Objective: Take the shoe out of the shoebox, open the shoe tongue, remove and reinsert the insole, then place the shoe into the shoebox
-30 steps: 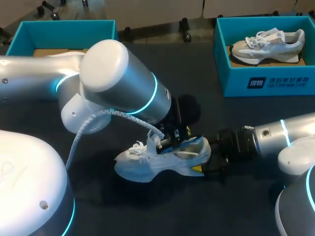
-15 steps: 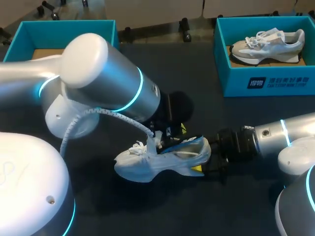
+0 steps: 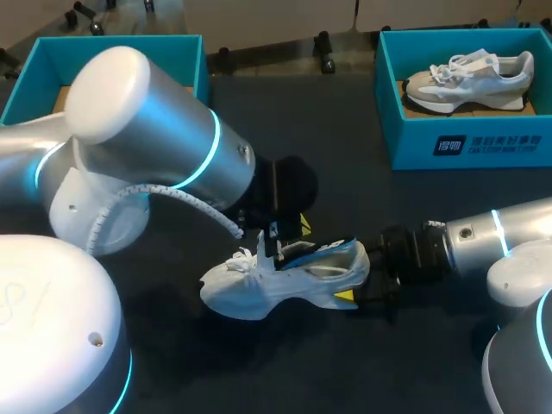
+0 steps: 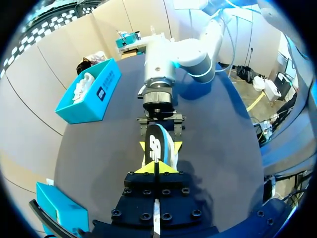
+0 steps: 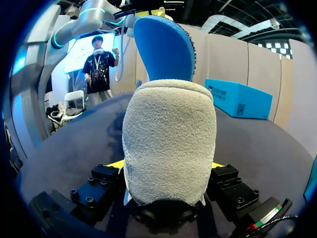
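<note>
A white and light-grey shoe [image 3: 276, 283] stands on the dark table, toe to the left. My right gripper [image 3: 355, 278] is shut on its heel. In the right wrist view the fuzzy grey heel [image 5: 168, 144] fills the gap of that gripper [image 5: 168, 171], one finger on each side. The blue insole [image 3: 315, 252] sticks up out of the shoe's opening [image 5: 166, 47]. My left gripper [image 3: 293, 231] is just above the shoe's tongue and shut on nothing. In the left wrist view its yellow tips [image 4: 156, 167] are clear of the insole [image 4: 157, 145].
A teal shoebox [image 3: 466, 147] at the back right holds a second shoe [image 3: 470, 78]. Another teal shoebox [image 3: 112, 47] stands at the back left, partly behind my left arm. Bare table lies between the boxes and in front of the shoe.
My left arm has swung to the left and its gripper has drawn back from the shoe's opening without the insole. The shoe and my right gripper have stayed in place.
</note>
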Tool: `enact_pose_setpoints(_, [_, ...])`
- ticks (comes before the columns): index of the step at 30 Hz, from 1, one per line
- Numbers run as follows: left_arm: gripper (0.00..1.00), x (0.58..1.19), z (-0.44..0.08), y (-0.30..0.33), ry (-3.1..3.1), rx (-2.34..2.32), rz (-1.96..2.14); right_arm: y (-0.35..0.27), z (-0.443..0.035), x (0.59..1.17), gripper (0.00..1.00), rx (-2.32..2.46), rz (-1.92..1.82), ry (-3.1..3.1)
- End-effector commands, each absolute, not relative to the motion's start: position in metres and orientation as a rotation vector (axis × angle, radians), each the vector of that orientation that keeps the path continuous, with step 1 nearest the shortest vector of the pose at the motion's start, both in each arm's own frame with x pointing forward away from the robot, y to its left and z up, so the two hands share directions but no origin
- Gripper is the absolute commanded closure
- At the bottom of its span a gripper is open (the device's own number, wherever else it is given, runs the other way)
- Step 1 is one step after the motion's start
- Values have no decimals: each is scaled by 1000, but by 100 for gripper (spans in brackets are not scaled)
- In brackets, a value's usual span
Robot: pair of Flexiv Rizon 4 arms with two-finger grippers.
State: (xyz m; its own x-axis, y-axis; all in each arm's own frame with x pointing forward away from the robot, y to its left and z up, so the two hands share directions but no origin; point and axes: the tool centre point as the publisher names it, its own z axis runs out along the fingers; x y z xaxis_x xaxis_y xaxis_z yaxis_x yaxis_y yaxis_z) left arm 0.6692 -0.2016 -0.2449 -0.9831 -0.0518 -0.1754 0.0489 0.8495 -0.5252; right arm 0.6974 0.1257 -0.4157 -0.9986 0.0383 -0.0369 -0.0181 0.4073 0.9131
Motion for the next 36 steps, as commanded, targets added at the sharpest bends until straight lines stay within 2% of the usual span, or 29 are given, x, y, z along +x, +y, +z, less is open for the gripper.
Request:
enact_pose_setpoints(1, [70, 660, -251, -186, 2823, 5, -865, 128, -420, 694, 100, 21, 1676, 2593])
enact_pose_setpoints(7, [52, 656, -256, -185, 2827, 12, -862, 128, -420, 694, 100, 21, 1676, 2593])
enact_pose_setpoints(8, [46, 654, -256, -184, 2821, 16, -868, 128, -420, 694, 100, 21, 1676, 2593])
enact_pose_setpoints(9, [35, 653, -257, -184, 2818, 18, -873, 128, -420, 694, 100, 21, 1676, 2593])
enact_pose_setpoints(12, [26, 649, -260, -184, 2806, 31, -887, 128, -420, 694, 100, 21, 1676, 2593])
enact_pose_setpoints(22, [27, 639, -274, -196, 2723, 27, -920, 128, -420, 694, 100, 21, 1676, 2593])
enact_pose_setpoints(26, [40, 640, -281, -202, 2686, -2, -916, 128, -420, 694, 100, 21, 1676, 2593])
enact_pose_setpoints(30, [45, 643, -283, -206, 2673, -21, -918, 128, -420, 694, 100, 21, 1676, 2593])
enact_pose_setpoints(36, [41, 645, -285, -209, 2646, -74, -935, 128, -420, 694, 100, 21, 1676, 2593])
